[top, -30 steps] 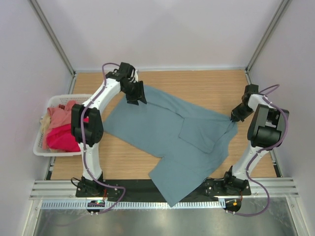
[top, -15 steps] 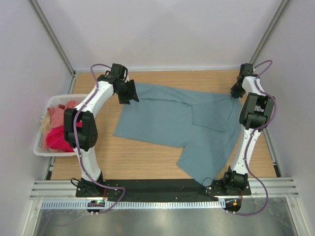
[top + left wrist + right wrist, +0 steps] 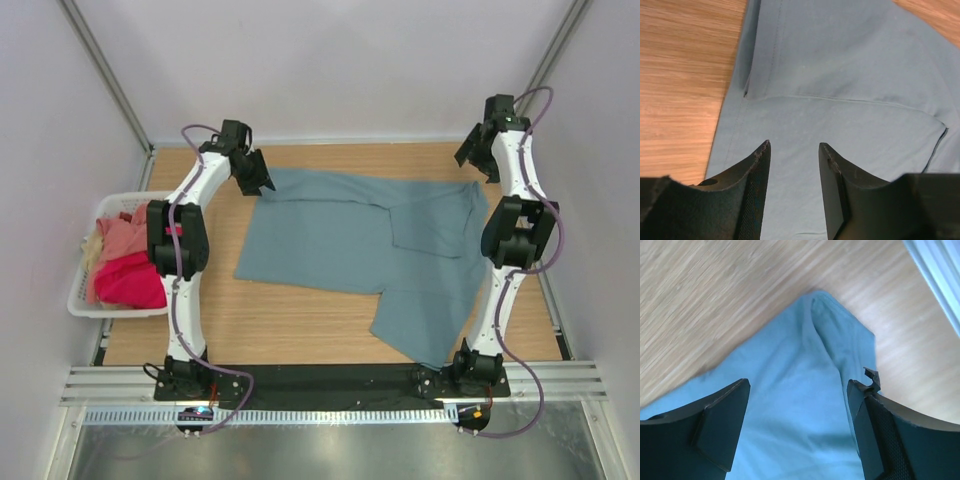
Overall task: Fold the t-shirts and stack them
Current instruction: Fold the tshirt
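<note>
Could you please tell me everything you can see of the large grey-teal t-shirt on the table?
The grey-teal t-shirt is a plain, soft-looking cloth shirt lying mostly flat on the wooden table, one long edge along the far side. One layer is folded over on its right part, and a section runs toward the near edge. Stitched seams show up close. The left gripper and right gripper hang over its far corners, fingers apart, neither holding it.

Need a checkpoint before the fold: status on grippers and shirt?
Left gripper open, right gripper open, nothing held. Grey-teal shirt spread on table, partly folded. Other shirts aside in basket.
</note>
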{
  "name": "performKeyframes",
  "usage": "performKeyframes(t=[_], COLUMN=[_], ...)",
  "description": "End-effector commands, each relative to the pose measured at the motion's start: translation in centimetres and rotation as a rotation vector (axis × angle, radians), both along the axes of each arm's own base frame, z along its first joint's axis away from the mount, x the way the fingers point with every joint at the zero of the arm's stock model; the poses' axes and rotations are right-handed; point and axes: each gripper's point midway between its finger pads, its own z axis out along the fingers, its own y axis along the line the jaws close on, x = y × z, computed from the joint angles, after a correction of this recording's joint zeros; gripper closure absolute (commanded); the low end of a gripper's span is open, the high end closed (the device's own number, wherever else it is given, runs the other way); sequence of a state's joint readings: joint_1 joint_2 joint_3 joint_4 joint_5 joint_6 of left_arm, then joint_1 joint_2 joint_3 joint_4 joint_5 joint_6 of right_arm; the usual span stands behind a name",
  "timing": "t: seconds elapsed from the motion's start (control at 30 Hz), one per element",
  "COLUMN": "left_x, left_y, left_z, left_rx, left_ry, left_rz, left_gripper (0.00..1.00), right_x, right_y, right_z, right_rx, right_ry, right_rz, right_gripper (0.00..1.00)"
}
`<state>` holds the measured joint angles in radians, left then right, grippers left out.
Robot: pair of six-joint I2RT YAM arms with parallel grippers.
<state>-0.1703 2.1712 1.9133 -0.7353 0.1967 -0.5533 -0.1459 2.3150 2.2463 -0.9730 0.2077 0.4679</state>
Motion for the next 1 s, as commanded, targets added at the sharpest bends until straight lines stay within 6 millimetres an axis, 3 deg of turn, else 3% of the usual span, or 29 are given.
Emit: performKeyframes(t=[0.0, 0.03, 0.1, 0.13, 0.3, 0.47, 0.57, 0.67, 0.73, 0.83, 0.97], left_x=[1.6, 1.7, 2.0, 2.1, 3.2, 4.4, 5.2, 6.0, 6.4, 6.5, 6.3], left_y=[-0.1, 0.0, 0.2, 0.3, 0.5, 0.8, 0.8, 1.1, 1.8, 3.2, 4.1], left_z=[0.7, 0.5, -0.3, -0.7, -2.3, -4.3, -5.0, -5.5, -5.5, -6.0, -5.6], left_rx=[-0.034, -0.036, -0.034, -0.034, -0.045, -0.069, -0.074, -0.069, -0.065, -0.04, -0.013], left_ry=[-0.038, -0.033, -0.023, -0.019, -0.009, 0.006, 0.005, 0.0, -0.006, 0.002, -0.003], left_rz=[0.001, 0.006, 0.017, 0.022, 0.027, 0.038, 0.038, 0.043, 0.051, 0.069, 0.064], left_gripper=[0.55, 0.51, 0.48, 0.47, 0.48, 0.53, 0.63, 0.77, 0.9, 1.0, 0.95], right_x=[-3.6, -4.8, -5.9, -7.0, -11.0, -16.2, -18.8, -19.8, -19.5, -18.7, -18.3], right_y=[1.5, 2.2, 4.2, 5.0, 8.9, 10.6, 10.7, 10.8, 10.9, 10.5, 7.9], right_z=[7.5, 6.1, 7.9, 7.0, 6.8, 4.4, 2.2, 0.9, 0.9, 0.7, -0.2], right_rx=[-0.026, -0.005, 0.024, 0.036, 0.118, 0.192, 0.203, 0.212, 0.221, 0.202, 0.146], right_ry=[-0.063, -0.022, -0.065, -0.038, -0.013, 0.029, 0.1, 0.132, 0.128, 0.139, 0.197], right_rz=[0.044, 0.06, 0.105, 0.123, 0.214, 0.242, 0.234, 0.231, 0.234, 0.225, 0.124], right_gripper=[0.14, 0.14, 0.14, 0.14, 0.16, 0.22, 0.28, 0.35, 0.41, 0.48, 0.51])
